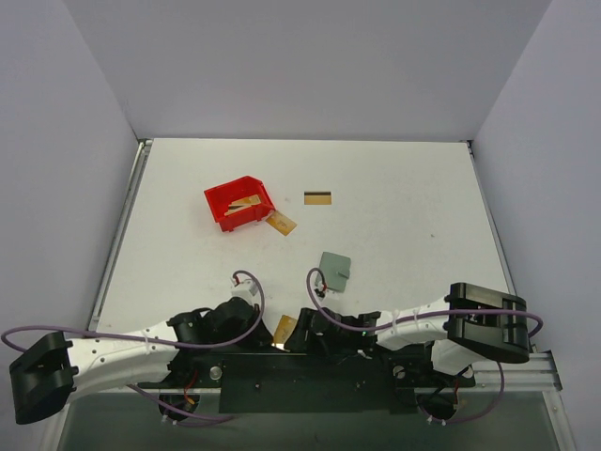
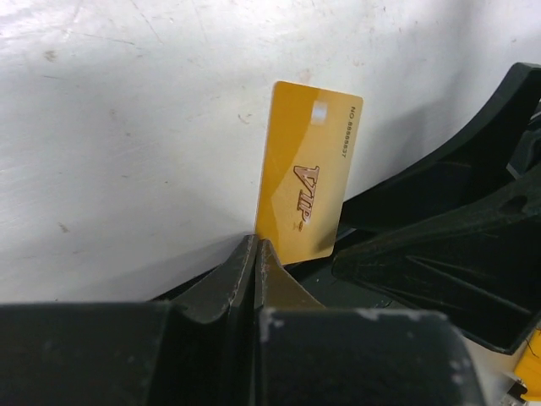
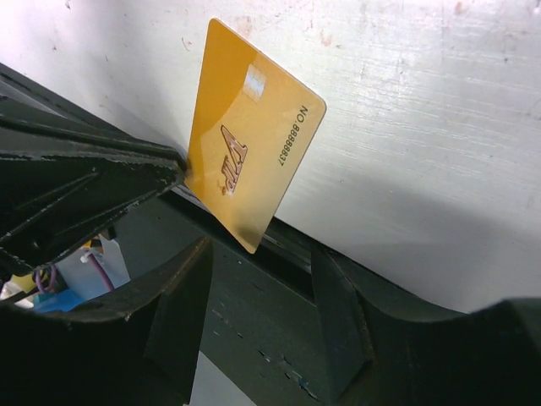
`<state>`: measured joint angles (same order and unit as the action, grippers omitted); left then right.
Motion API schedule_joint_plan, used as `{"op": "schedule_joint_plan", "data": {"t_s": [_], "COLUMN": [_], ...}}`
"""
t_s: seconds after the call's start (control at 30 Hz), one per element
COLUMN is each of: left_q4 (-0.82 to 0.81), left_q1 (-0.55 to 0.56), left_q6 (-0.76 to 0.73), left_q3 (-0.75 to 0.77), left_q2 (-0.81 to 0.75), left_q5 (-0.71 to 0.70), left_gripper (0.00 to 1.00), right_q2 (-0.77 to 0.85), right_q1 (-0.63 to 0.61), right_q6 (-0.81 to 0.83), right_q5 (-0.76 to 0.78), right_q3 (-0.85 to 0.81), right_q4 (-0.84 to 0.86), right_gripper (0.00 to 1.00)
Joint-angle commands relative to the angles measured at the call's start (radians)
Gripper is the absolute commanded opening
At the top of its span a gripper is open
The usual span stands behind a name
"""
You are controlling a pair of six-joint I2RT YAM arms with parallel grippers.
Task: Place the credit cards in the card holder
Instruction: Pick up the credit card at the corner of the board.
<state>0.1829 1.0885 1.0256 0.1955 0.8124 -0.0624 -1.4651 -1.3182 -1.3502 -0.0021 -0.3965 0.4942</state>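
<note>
My left gripper (image 2: 255, 245) is shut on the edge of a gold credit card (image 2: 308, 169) marked VIP and holds it about flat over the near table edge (image 1: 285, 329). My right gripper (image 3: 258, 254) is open just to the right of it. The card's near corner (image 3: 254, 135) is in front of the gap between the right fingers and touches neither. The grey-green card holder (image 1: 334, 269) lies closed on the table, further in. One more card (image 1: 281, 224) lies beside the red bin, and a dark-striped one (image 1: 317, 197) lies to the right of the bin.
A red plastic bin (image 1: 225, 197) at the centre left holds gold cards (image 1: 246, 204). A black mounting plate (image 1: 282, 381) runs along the near edge under both grippers. White walls close in the table on three sides.
</note>
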Motion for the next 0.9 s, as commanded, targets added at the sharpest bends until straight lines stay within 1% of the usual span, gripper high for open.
{"op": "schedule_joint_plan", "data": {"t_s": [0.0,0.13,0.27,0.43,0.67,0.87], "left_q4": [-0.037,-0.062,-0.069,-0.066,-0.043,-0.046], "left_q1": [0.036,0.059,0.073,0.077,0.077,0.076], "left_q6": [0.014,0.024,0.022,0.018,0.014,0.014], "left_q3": [0.019,0.019,0.027,0.033,0.036,0.038], "left_q2": [0.027,0.047,0.064,0.065,0.038,0.039], "left_q5": [-0.028,-0.033,-0.036,-0.039,-0.056,-0.059], "left_gripper": [0.05,0.04,0.02,0.01,0.01,0.01], "right_q2": [0.012,0.031,0.031,0.022,0.005,-0.021], "right_q1": [0.011,0.019,0.017,0.024,0.025,0.024], "right_q6": [-0.030,-0.035,-0.041,-0.044,0.019,0.066], "right_q5": [0.071,0.112,0.139,0.160,0.172,0.168], "right_q3": [0.044,0.061,0.073,0.094,0.079,0.067], "right_q4": [0.024,0.030,0.038,0.096,0.144,0.201], "right_gripper": [0.46,0.45,0.41,0.38,0.36,0.32]}}
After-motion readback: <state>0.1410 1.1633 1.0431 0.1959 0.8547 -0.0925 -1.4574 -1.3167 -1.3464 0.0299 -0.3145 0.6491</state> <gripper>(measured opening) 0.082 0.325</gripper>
